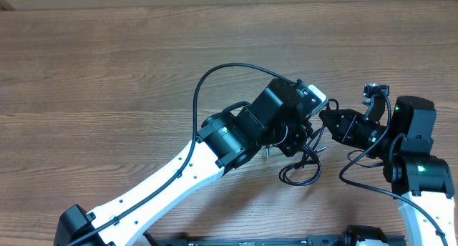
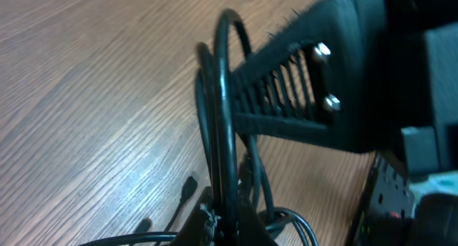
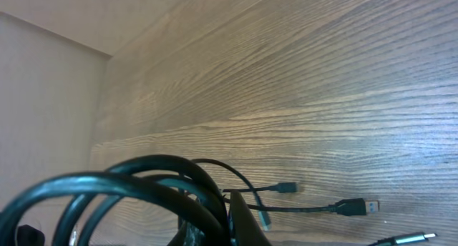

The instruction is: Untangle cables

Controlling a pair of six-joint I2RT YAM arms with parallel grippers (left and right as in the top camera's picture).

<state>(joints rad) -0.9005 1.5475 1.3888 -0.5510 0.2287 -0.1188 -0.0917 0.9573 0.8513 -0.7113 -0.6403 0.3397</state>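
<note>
The cables (image 1: 300,166) form a small looped bundle held up above the near right part of the bench (image 1: 107,74), between the two arms. The left tool (image 2: 222,228) is pressed together, pinching upright loops of the cables. The right tool (image 3: 236,221), just right of it, is also pressed together on dark loops. Loose plug ends (image 3: 361,205) hang in the air above the wood.

1 table (image 1: 107,74), 2 arms (image 1: 215,142), 1 cable tangle (image 1: 300,171) w/ 3 plugs (image 3: 358,205) visible.
</note>
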